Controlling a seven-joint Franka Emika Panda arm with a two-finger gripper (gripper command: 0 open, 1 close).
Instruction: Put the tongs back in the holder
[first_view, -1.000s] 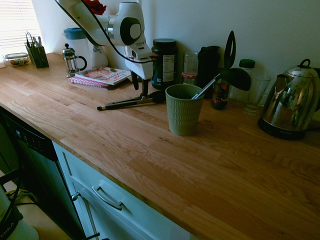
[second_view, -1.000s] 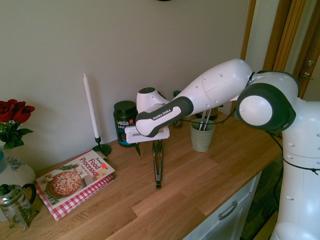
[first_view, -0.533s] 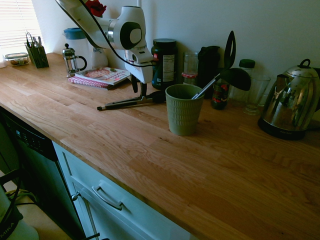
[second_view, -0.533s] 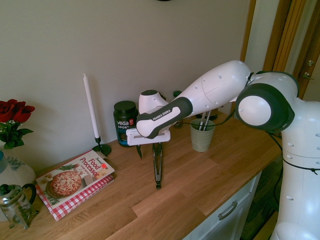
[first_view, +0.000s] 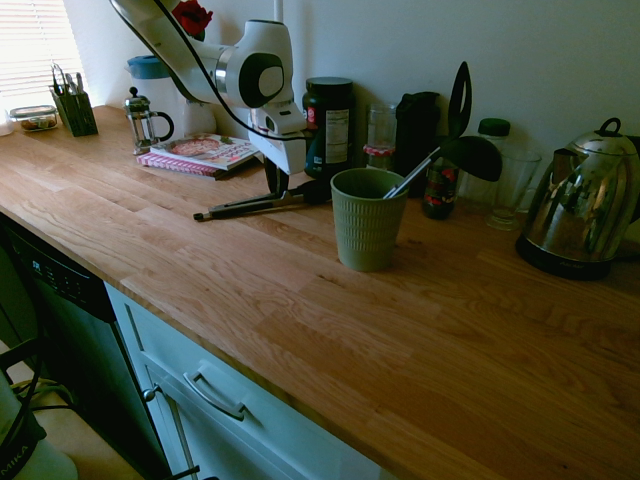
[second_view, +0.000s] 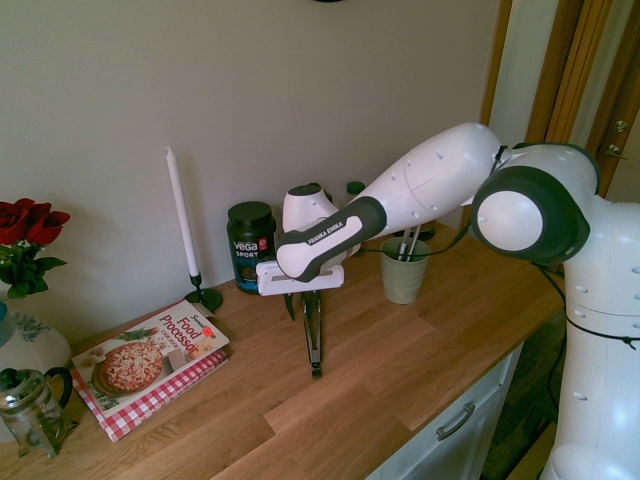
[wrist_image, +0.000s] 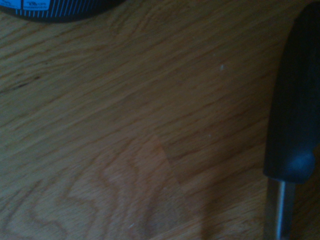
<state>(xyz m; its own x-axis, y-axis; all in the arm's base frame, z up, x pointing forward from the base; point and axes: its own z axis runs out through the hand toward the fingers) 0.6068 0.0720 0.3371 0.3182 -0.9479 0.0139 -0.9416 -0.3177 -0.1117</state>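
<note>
**Inspector:** State the position of the tongs (first_view: 250, 207) relative to the jaws.

**Assistant:** Lying flat on the wooden counter (first_view: 270, 280), directly below the gripper (second_view: 299, 308). In the second exterior view, one finger stands to the side of them with a visible gap; the other overlaps their upper part. Contact on that side cannot be determined.

**Inspector:** Condition of the jaws?

**Assistant:** Parted, not clenched; no closed grip on the tongs is seen.

**Inspector:** And the arm (second_view: 425, 185)?

**Assistant:** Reaching out over the counter, its hand low, fingers directed down at the tongs. The hand is near the black tub (second_view: 251, 247).

**Inspector:** Wrist view findings?

**Assistant:** A thick black end piece (wrist_image: 295, 100) joined to a metal shaft, out of focus, and part of the tub's base.

**Inspector:** Location of the holder?

**Assistant:** The green ribbed cup (first_view: 368, 222) stands upright on the counter, near the tongs and apart from them. A black ladle (first_view: 470, 157) leans in it. The tongs are outside the cup.
</note>
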